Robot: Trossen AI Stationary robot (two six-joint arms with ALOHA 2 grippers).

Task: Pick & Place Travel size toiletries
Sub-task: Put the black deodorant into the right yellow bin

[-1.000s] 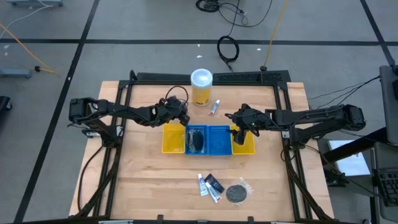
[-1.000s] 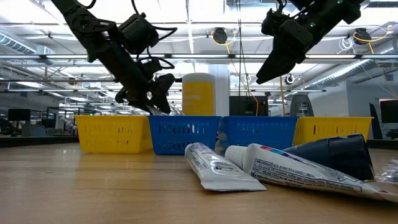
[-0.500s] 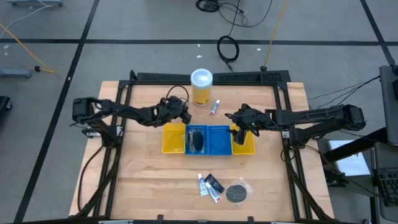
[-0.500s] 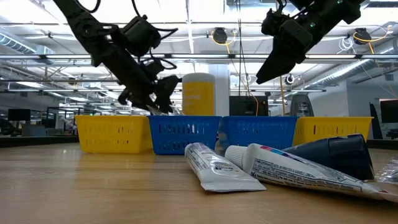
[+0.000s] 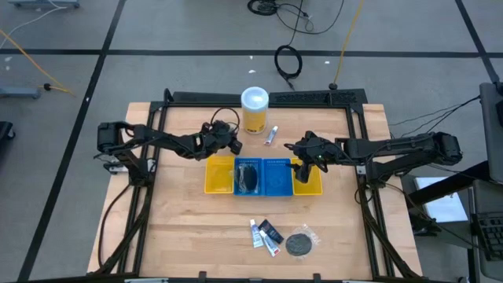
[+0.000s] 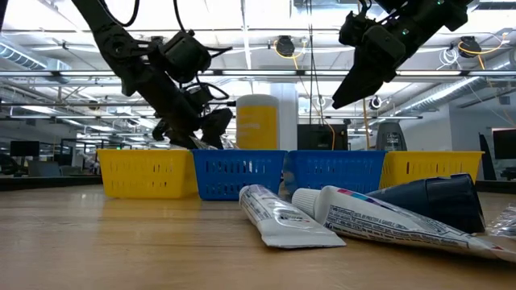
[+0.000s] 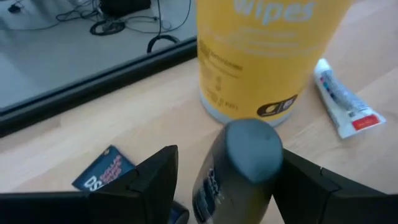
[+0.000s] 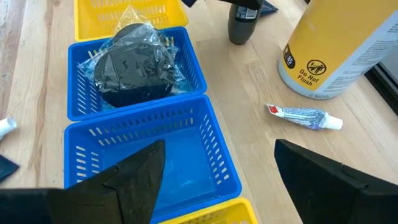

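Yellow wipes canister [image 5: 254,115] with white lid, two blue slotted baskets [image 8: 155,155] between two yellow ones [image 5: 218,175], dark grey tube [image 7: 239,165], white toothpaste tubes [image 6: 282,216], pale wood worktop [image 5: 189,228]

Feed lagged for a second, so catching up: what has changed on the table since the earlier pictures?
The left gripper, still part open around the short dark tube, moved slightly down and toward the table's right beside the wipes canister. The right gripper stayed open over the trays; nothing else moved.

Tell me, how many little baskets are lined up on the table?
4, side by side mid-table: yellow basket at one end, two blue baskets in the middle, another yellow basket at the other end.
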